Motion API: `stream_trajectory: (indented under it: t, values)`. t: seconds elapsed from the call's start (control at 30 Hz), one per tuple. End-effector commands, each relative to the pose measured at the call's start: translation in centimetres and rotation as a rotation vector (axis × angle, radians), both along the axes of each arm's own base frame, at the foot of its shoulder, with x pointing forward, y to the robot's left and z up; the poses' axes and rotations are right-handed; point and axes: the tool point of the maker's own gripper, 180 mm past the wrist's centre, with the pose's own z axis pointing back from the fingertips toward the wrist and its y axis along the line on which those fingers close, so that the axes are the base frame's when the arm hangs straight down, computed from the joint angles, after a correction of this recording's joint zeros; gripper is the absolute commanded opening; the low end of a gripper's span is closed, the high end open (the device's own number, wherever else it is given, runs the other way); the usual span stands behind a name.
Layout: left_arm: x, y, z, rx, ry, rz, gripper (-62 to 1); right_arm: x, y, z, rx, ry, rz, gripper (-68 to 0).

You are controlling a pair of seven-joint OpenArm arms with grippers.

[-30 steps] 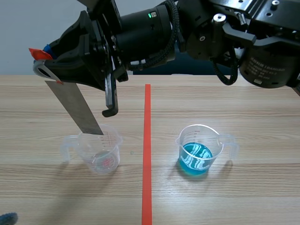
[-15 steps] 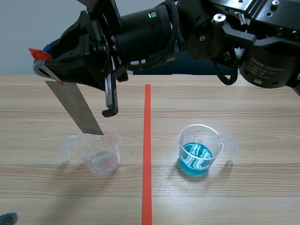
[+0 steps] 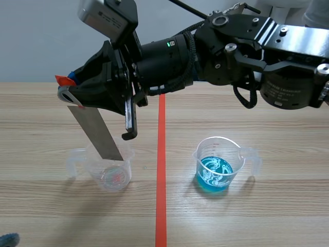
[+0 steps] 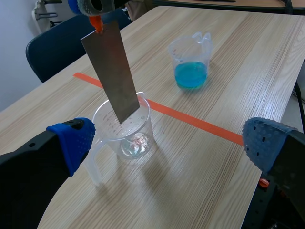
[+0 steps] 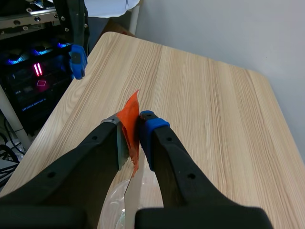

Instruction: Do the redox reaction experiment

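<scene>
Wood-grain table (image 3: pixel 288 216), grey wall behind.

Left side: clear measuring beaker (image 3: pixel 110 175), handle turned away from the tape line. It has a faint reddish trace at the bottom and otherwise looks empty. A grey metal strip (image 3: pixel 97 134) hangs tilted over it, with its lower end just inside the mouth and off the bottom.

Centre: orange-red tape line (image 3: pixel 161 154).

Right side: second beaker (image 3: pixel 218 164) holding blue liquid, well apart from the strip.

Step in hand (judged): strip handling. The metal is at the clear beaker and not in the blue solution. The next move likely calls for lowering the strip further into the clear beaker and letting it go there without knocking the beaker.

End effectors: the right gripper (image 5: pixel 129 128), reaching in from the right past the middle, is clamped narrowly on the strip's top end, with the orange tag (image 5: pixel 132 107) pinched between its pads. The left gripper (image 4: pixel 169 142) is spread wide and holds nothing. It is near the clear beaker, with no contact.
</scene>
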Motion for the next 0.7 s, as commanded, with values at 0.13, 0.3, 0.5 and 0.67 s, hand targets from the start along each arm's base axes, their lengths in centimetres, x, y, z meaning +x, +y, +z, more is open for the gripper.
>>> stream_trajectory:
  t: [0.13,0.3,0.5,0.67]
  values:
    - [0.2,-0.6,0.9,-0.041,-0.023,0.001,1.4,-0.5,0.8,0.2,0.039,0.013,0.035,-66.9]
    - [0.2,-0.6,0.9,-0.041,-0.023,0.001,1.4,-0.2,0.9,-0.9,0.035,0.010,0.039,-66.9]
    - [0.2,-0.6,0.9,-0.041,-0.023,0.001,1.4,-0.4,1.1,-2.2,0.037,-0.025,0.072,-66.9]
    - [0.2,-0.6,0.9,-0.041,-0.023,0.001,1.4,-0.8,1.3,-4.0,0.013,-0.034,0.103,-66.9]
